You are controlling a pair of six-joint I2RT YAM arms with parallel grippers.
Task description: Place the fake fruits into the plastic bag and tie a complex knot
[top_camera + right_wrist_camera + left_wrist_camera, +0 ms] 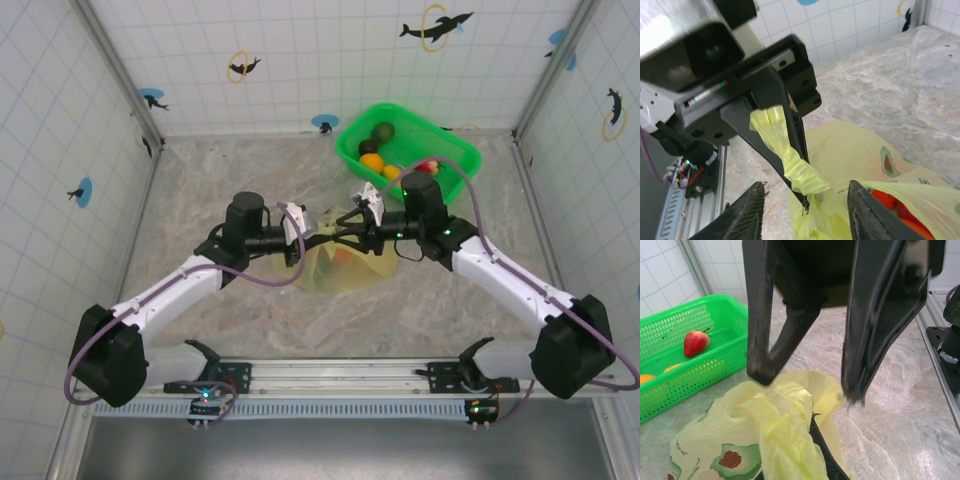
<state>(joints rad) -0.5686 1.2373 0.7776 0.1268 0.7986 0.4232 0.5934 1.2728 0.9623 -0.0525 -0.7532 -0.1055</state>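
The plastic bag [345,268] sits in the middle of the surface [200,180], with the two claws meeting just above it. The left claw [318,236] reaches in from 9 o'clock and the right claw [347,232] from 3 o'clock.

Part of the loading is done. The right wrist view shows at least one orange fruit [890,206] inside the bag's open side. Several fake fruits [385,155] lie in the green basket [452,150] at 1 o'clock from the bag, among them a strawberry [696,341].

Tying looks only begun. One handle strip [786,150] is twisted into a rope that rises from the bag between the right claw's fingers [760,367]. Those fingers stand apart, with nothing clamped. The left claw's fingers [747,212] are shut, with the strip lying across them. I can't make out a finished knot. Judging by this, the rest of the fruit and the whole knot are left to do.
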